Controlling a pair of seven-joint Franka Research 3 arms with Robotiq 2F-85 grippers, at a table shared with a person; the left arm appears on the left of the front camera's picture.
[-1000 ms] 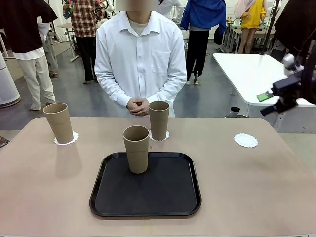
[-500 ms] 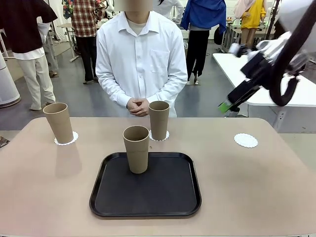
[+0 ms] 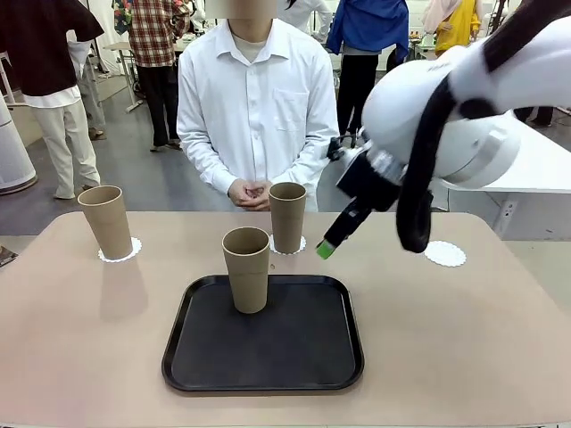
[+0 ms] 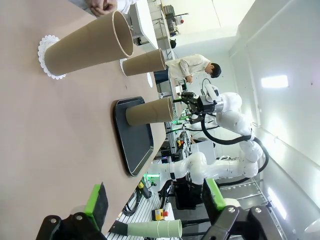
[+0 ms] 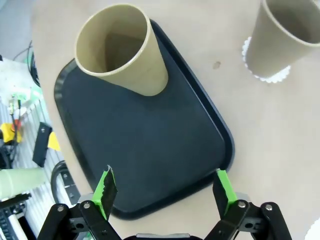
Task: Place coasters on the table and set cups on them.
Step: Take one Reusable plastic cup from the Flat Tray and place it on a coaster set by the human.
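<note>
While the right gripper (image 5: 164, 181) hung wide open and empty above the black tray (image 5: 170, 150), the remaining cup (image 5: 125, 55) stood upright on it just ahead, toward the robot's left, with the bare coaster (image 3: 444, 253) well apart on its right

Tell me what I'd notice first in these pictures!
The big white right arm hangs over the table's middle, its gripper open near the black tray with one cup on it. Two more cups stand on coasters farther back, and one coaster on the right lies bare.
</note>
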